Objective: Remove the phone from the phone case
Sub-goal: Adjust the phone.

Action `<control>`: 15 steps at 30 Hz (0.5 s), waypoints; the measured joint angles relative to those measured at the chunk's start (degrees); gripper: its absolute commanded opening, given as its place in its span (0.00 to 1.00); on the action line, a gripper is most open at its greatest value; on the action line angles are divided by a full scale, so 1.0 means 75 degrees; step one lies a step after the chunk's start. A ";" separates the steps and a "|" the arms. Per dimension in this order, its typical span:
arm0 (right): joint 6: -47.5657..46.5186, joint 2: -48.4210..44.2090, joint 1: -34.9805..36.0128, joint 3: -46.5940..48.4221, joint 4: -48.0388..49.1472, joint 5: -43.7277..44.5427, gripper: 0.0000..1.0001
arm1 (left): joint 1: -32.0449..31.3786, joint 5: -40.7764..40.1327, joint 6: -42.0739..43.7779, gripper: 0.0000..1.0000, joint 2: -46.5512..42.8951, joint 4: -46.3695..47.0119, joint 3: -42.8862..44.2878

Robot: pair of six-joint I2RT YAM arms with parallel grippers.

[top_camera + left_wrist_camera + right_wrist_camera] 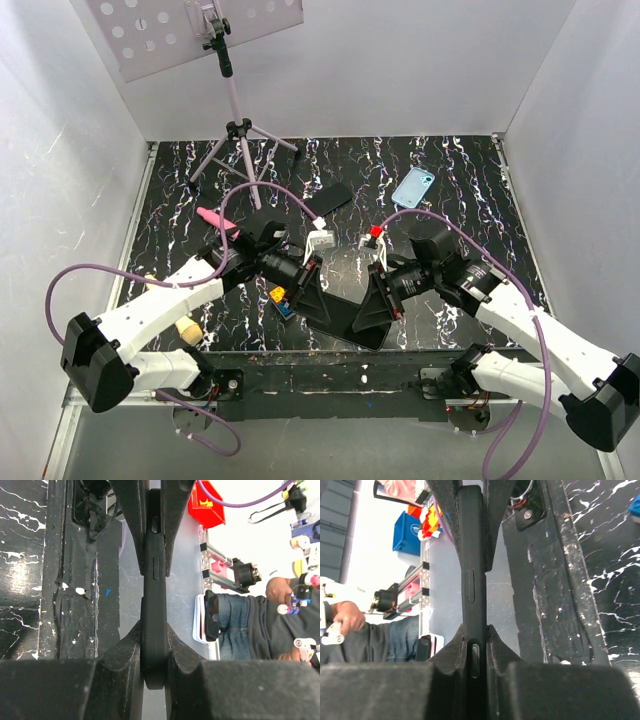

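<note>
My left gripper (154, 635) is clamped on a thin black slab with side buttons (152, 600). Its two dark padded fingers (120, 662) press on the slab's broad faces, so the narrow edge faces my wrist camera. My right gripper (472, 637) is closed on the same slab from the opposite end, jaws tight against both faces. Between them the slab hangs on edge, above the near part of the black white-veined table (470, 240).

The edge looks matte and rounded, with raised button shapes, so I judge this may be a phone inside a dark cover. From these views I cannot tell whether it is bare or cased.

The light blue phone case with rounded corners and a dark camera cutout (413, 186) lies flat at the far right of the table, well apart from both grippers. I cannot tell whether anything sits inside it. A flat black rectangle (335, 197) lies to its left, also untouched.

I take the step in hand to be a two-handed hold, bracing the slab before any prying. If a cover is on it, one gripper must hold firm. The other must let go and catch only the rim at a corner, then peel it away. With both jaws squeezing the full thickness, nothing can part.
</note>
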 measured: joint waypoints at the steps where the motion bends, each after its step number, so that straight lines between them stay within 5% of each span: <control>1: 0.0003 -0.0038 0.0017 -0.0020 0.0114 0.0096 0.01 | 0.0070 0.0047 -0.0119 0.13 0.0000 -0.0038 0.0003; 6: 0.0892 -0.0335 0.0061 -0.0408 0.1163 0.0627 0.01 | 0.0437 -0.0300 -0.1253 0.50 -0.0501 0.1201 -0.0402; 15: 0.2841 -0.1017 0.0105 -0.0810 0.3008 0.1737 0.01 | 0.0667 -0.1536 -0.5007 0.46 -0.1728 0.6062 -0.2157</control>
